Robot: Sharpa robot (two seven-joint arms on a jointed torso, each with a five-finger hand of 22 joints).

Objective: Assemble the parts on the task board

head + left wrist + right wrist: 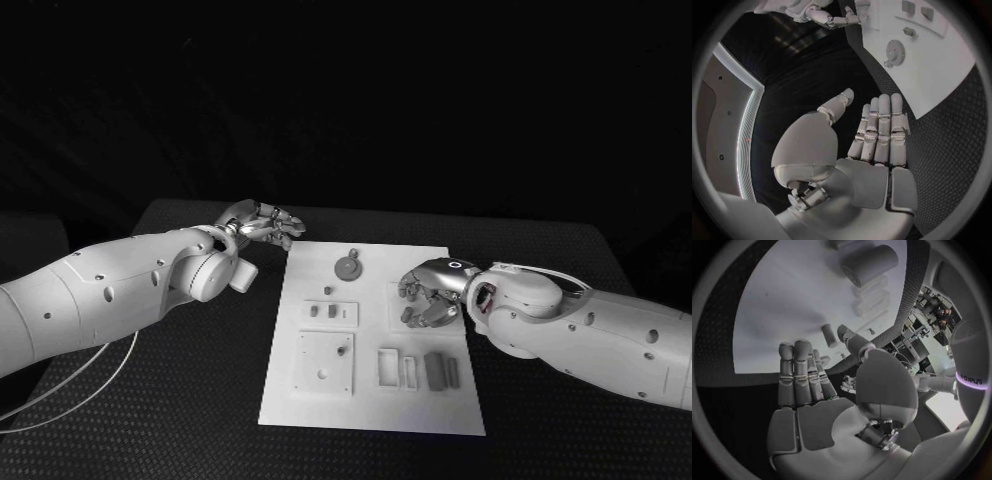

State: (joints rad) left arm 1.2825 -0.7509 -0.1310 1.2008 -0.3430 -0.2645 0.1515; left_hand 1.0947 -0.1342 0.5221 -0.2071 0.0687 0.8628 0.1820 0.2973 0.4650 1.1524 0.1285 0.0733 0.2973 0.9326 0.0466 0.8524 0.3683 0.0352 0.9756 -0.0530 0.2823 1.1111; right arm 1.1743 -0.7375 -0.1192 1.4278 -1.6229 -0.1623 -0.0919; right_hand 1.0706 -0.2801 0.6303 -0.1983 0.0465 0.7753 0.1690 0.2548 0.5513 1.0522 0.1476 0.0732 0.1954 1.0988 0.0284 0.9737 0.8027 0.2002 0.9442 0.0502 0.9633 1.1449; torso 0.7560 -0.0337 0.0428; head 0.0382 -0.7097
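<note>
The white task board [372, 400] lies in the middle of the black table. A round gear-like part [348, 267] sits near its far edge and shows again as the gear [894, 50] on the board [942, 75] in the left wrist view. Two dark grey bars [441, 371] lie near the board's right side. My left hand [263, 224] hovers off the board's far left corner; this hand [876, 135] is flat, fingers straight, holding nothing. My right hand [431, 293] hangs over the board's right middle. That hand [804, 385] is open and empty above the board [786, 300].
A square plate [325, 362] and a rectangular frame [389, 367] sit on the board's near half, small pieces [330, 312] at its middle. A grey cylinder [869, 262] and a small peg [829, 335] lie beyond my right hand's fingers. Black table [173, 400] surrounds the board.
</note>
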